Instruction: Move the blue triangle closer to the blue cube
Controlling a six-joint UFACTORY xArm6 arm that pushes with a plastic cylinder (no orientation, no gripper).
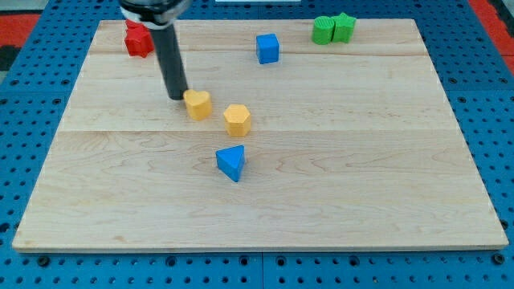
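Observation:
The blue triangle [231, 162] lies near the middle of the wooden board [361, 160]. The blue cube [267, 47] sits toward the view's top, above and slightly right of the triangle. My tip [177, 97] rests on the board at the left side of a yellow block [197, 104], touching or almost touching it. My tip is up and to the left of the blue triangle, well apart from it, and left and below the blue cube.
A second yellow block [237, 120] lies between the first yellow block and the blue triangle. A red block [138, 38] sits at the top left, behind the rod. Two green blocks [333, 29] sit together at the top right.

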